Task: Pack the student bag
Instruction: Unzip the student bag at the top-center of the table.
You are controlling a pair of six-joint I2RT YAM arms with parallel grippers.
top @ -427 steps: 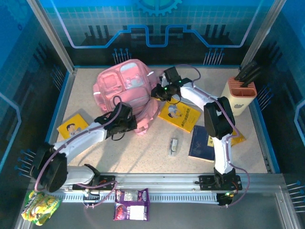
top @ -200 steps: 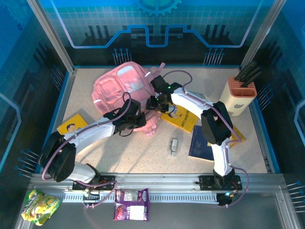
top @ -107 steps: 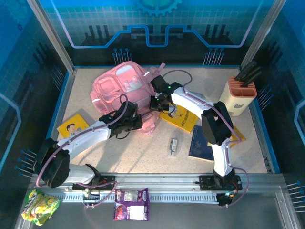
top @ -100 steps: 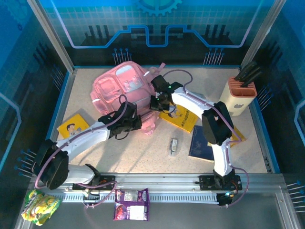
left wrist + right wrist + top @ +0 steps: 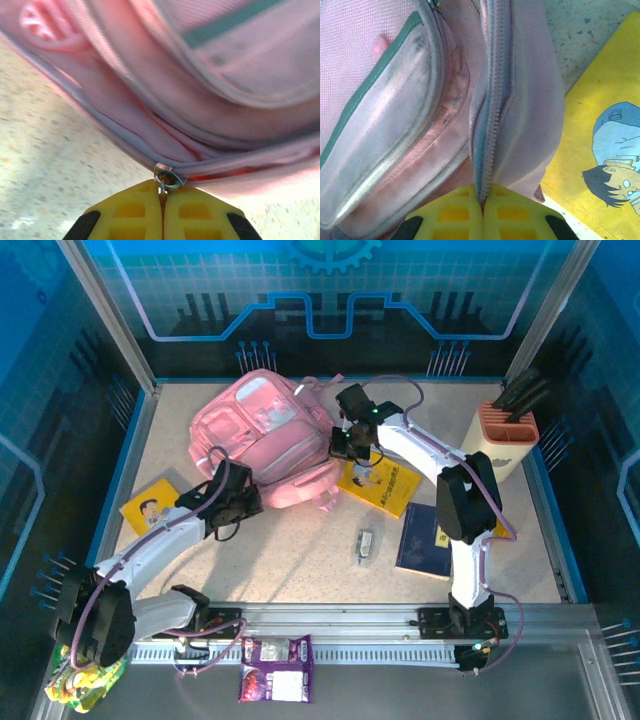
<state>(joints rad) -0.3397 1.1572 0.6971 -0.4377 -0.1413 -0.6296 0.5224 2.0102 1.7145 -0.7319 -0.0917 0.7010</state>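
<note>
**Top view.** The student bag point(image 5: 262, 430) lies back-left on the speckled table point(image 5: 300, 570), between my two arms. My left gripper point(image 5: 243, 502) sits at its near edge. My right gripper point(image 5: 338, 447) meets its right side, just above a yellow book point(image 5: 385, 485).

**Left wrist.** My left gripper point(image 5: 162, 192) is pressed fully together on the zip pull point(image 5: 167, 176), a small metal ring where the bag's pink seam curves. I judge the step to be running the main zip open. It is best done by drawing low and along the line of the track. Pulling up or outward would likely bunch or drag so soft a bag.

**Right wrist.** My right gripper point(image 5: 482, 200) is clamped tight on the fabric at the end of the zip point(image 5: 492, 100), and it should anchor that end so the track stays taut. The cloth is fine woven pink, padded and slack. A paler pocket panel point(image 5: 380, 115) has teal piping and looks scuffed grey. The zip's teeth run in a narrow ribbed strip. The book's cover point(image 5: 590, 115) is flat and glossy, printed with a cartoon boy.
</note>
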